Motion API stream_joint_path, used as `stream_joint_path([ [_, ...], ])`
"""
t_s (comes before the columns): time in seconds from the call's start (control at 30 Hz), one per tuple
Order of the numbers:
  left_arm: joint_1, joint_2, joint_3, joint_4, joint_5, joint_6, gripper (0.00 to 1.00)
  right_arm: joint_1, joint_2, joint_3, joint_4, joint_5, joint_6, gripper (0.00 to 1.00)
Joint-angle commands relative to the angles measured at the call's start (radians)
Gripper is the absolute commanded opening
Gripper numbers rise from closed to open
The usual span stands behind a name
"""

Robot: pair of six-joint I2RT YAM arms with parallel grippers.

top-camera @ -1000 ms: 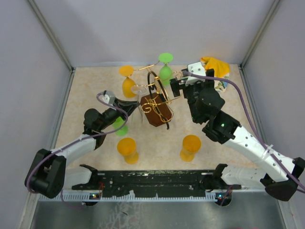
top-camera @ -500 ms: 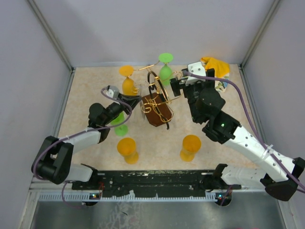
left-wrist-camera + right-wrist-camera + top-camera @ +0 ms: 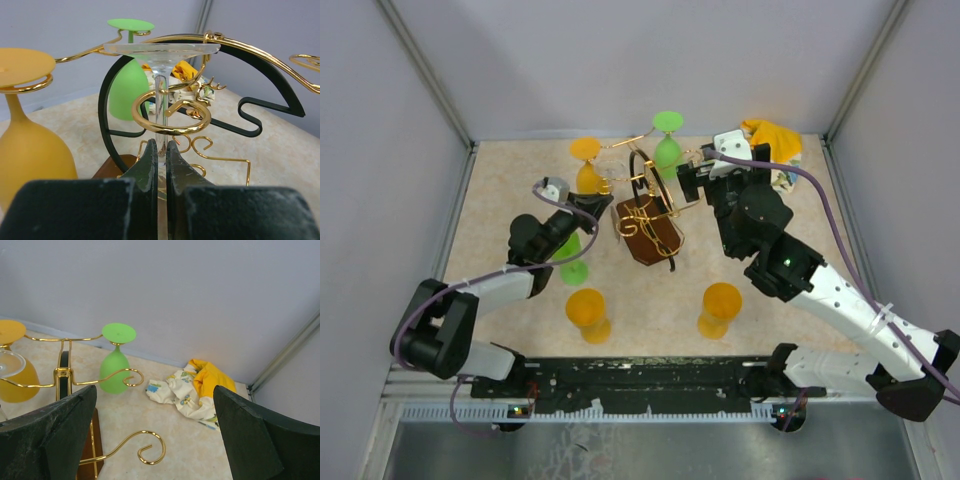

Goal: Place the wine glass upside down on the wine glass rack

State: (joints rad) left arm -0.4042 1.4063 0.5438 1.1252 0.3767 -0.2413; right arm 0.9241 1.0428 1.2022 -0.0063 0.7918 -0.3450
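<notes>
**Left gripper clamped on the glass stem at the rack; right gripper released**

1. Left gripper (image 3: 159, 159): we find the jaws closed tight on the stem of the clear wine glass (image 3: 161, 49), with both fingers pressed against it. The glass is inverted, foot uppermost. The fingers hide its bowl.
2. Glass position: in the left wrist view the stem runs up through a gold curl (image 3: 172, 132) of the wine glass rack (image 3: 650, 240). The foot sits above the curl and does not rest on it.
3. Right gripper (image 3: 154, 405): we find the jaws spread wide, grasping nothing. It hovers beside the rack's far right arms.
4. Count:
   - Clear glasses: one, as above.
   - Orange glasses: three. One orange glass (image 3: 585, 178) hangs inverted on the rack. The other two (image 3: 587, 308) (image 3: 720, 303) are on the table (image 3: 510, 190), near the arm bases.
   - Green glasses: two. One green glass (image 3: 667, 150) hangs inverted on the rack. The second (image 3: 572, 268) is on the table beneath the left arm.
   - Cloths: one yellow patterned cloth (image 3: 772, 145), in the far right corner.
</notes>
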Motion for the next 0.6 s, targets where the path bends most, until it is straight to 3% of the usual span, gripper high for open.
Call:
stream_joint_path([
  [0.0, -0.004, -0.019, 0.009, 0.047, -0.064, 0.033, 0.00, -0.001, -0.014, 0.006, 0.041, 0.007, -0.018, 0.99],
  [0.37, -0.002, -0.106, -0.053, 0.028, -0.145, 0.089, 0.00, 0.000, -0.010, -0.001, 0.046, 0.004, -0.025, 0.99],
  [0.57, -0.001, -0.156, -0.085, 0.025, -0.117, 0.101, 0.00, -0.001, -0.006, 0.001, 0.044, 0.003, -0.025, 0.99],
])
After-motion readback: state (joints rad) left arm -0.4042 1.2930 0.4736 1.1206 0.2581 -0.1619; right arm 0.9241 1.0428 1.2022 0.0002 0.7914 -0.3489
